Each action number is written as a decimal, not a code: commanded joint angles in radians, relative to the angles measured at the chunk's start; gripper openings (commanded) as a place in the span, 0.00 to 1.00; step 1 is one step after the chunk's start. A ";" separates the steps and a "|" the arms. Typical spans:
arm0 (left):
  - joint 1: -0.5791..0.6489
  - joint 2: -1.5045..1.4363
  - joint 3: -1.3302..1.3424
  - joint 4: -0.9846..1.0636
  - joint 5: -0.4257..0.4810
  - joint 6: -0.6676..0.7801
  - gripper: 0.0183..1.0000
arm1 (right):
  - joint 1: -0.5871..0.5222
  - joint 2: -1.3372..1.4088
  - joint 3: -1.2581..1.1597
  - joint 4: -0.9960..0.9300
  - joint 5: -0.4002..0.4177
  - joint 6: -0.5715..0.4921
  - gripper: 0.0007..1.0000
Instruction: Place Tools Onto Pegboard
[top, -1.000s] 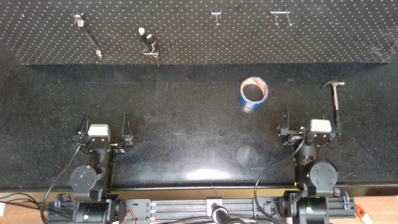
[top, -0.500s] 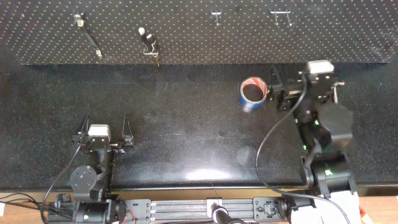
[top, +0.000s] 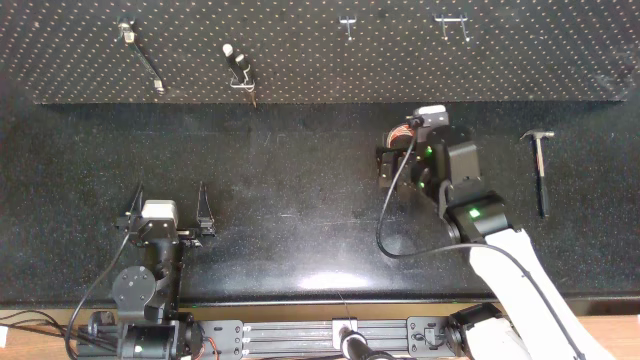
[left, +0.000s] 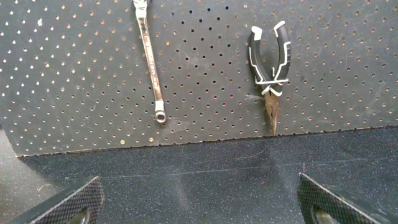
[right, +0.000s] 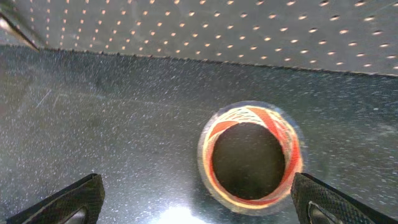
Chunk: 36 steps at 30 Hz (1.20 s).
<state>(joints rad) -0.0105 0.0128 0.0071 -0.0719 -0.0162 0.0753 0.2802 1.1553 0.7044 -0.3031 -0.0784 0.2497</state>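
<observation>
A roll of blue tape (right: 209, 155) with a red-orange inner core stands on end on the black table, close to the pegboard (top: 320, 45). My right gripper (right: 199, 208) hovers over it, open wide, with the roll between and ahead of its fingers and untouched. From above, the right gripper (top: 408, 152) covers most of the tape (top: 402, 131). A hammer (top: 540, 165) lies flat at the right. On the board hang a wrench (left: 149, 56) and pliers (left: 270, 68). My left gripper (top: 170, 205) rests open near the front left, holding nothing.
Two bare metal hooks (top: 347, 24) (top: 452, 24) stick out of the pegboard's upper right part. The wrench (top: 145, 58) and pliers (top: 240, 72) occupy its left part. Bare black table stretches between the two arms.
The right arm left its rest pose at the front right, swung out toward the back right near the hammer, then moved left over the tape roll. The left arm stayed still.
</observation>
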 joint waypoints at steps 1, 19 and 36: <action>-0.006 -0.010 -0.002 -0.008 0.014 0.012 1.00 | 0.043 0.071 0.039 0.001 -0.005 0.004 0.98; -0.006 -0.010 -0.002 -0.008 0.014 0.012 1.00 | 0.109 0.290 0.111 0.005 0.214 0.081 0.98; -0.006 -0.010 -0.002 -0.008 0.014 0.012 1.00 | 0.110 0.390 0.119 0.005 0.251 0.203 0.84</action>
<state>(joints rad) -0.0105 0.0128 0.0071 -0.0719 -0.0162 0.0753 0.3828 1.5333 0.8059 -0.2985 0.1555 0.4351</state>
